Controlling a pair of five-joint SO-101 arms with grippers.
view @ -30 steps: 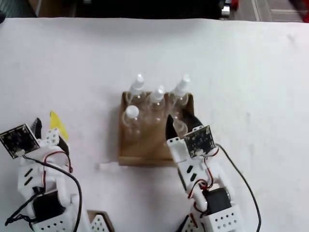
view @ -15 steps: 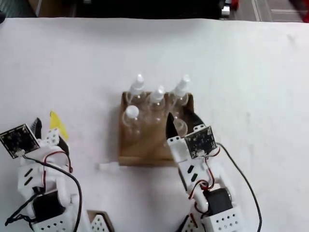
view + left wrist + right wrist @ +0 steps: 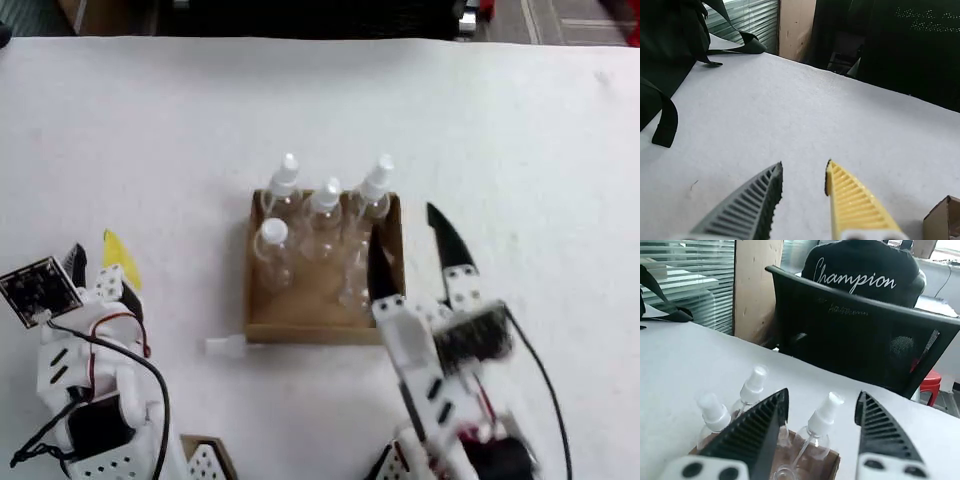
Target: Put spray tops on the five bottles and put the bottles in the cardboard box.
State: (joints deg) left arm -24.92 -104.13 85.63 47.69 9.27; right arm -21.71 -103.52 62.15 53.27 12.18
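The cardboard box [image 3: 258,322] sits mid-table. In it stand three clear bottles with white spray tops at the back [image 3: 287,183] [image 3: 326,200] [image 3: 376,184] and one at the left [image 3: 272,243]. A bottle with a bare open neck [image 3: 353,281] stands at the box's right side. A loose spray top [image 3: 226,346] lies on the table in front of the box. My right gripper [image 3: 412,255] is open, straddling the box's right wall, and holds nothing; its wrist view looks between the black fingertips [image 3: 782,399] at the topped bottles [image 3: 824,416]. My left gripper [image 3: 95,258] rests open at the near left.
White table all around the box. A cardboard corner [image 3: 943,220] edges the left wrist view. A small cardboard piece [image 3: 203,447] lies at the near edge. A black strap [image 3: 665,120] lies at the table's far left. A black chair [image 3: 860,335] stands beyond the far edge.
My right arm has drawn back and swung right, away from the open-necked bottle, and its fingers now stand wider apart. The left arm has not moved.
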